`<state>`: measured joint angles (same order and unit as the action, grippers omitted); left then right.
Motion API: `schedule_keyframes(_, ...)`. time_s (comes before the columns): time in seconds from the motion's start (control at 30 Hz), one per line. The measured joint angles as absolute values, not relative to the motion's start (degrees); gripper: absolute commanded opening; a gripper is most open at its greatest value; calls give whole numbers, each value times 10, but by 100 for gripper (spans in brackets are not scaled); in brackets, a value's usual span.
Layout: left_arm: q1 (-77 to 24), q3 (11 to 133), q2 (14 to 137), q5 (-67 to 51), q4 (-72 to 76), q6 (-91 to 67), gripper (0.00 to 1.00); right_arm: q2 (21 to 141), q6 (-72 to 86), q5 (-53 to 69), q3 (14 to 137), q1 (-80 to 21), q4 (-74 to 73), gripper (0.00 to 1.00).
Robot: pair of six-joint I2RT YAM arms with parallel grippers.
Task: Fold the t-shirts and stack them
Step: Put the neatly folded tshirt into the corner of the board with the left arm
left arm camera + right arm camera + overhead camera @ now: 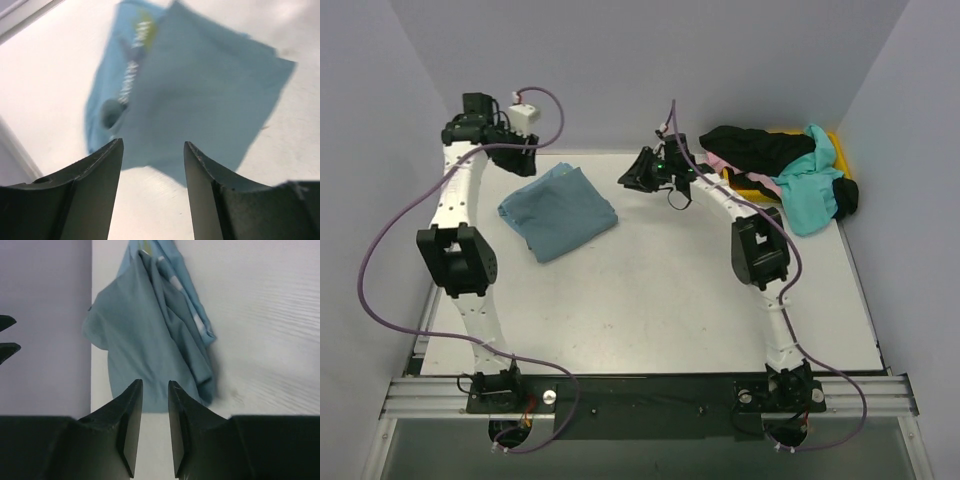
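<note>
A folded slate-teal t-shirt lies at the back left of the table, on top of a light-blue one with letters. The teal shirt also shows in the left wrist view and the right wrist view. My left gripper is open and empty, just behind the stack. My right gripper hovers to the right of the stack, jaws slightly apart and empty. Black, pink and bright turquoise shirts lie heaped at the back right.
A yellow bin sits under the heap at the back right corner. White table spreads in front of the stack. Purple walls close in the left, back and right sides.
</note>
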<state>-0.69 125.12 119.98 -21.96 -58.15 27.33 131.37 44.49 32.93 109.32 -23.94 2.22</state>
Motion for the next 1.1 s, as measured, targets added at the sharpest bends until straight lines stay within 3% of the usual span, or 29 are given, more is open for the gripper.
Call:
schedule_keyframes(0.2, 100, 1297, 1251, -170, -587, 218, 70, 1426, 521, 328, 1193, -290, 65, 10)
schedule_keyframes(0.4, 104, 1268, 1300, -154, -590, 205, 70, 1469, 543, 329, 1194, -308, 61, 6)
schedule_keyframes(0.53, 90, 1250, 1317, -155, -592, 206, 58, 1477, 544, 328, 1185, -307, 56, 6)
schedule_keyframes(0.6, 87, 1250, 1327, -156, -592, 209, 41, 1477, 544, 328, 1185, -304, 54, 6)
schedule_keyframes(0.63, 87, 1250, 1330, -155, -592, 209, 11, 1477, 544, 328, 1185, -304, 54, 5)
schedule_keyframes(0.67, 87, 1249, 1333, -149, -590, 210, 3, 1477, 544, 328, 1185, -304, 53, 5)
schedule_keyframes(1.1, 81, 1229, 1352, -21, -568, 216, 0, 1480, 535, 328, 1200, -305, -3, 4)
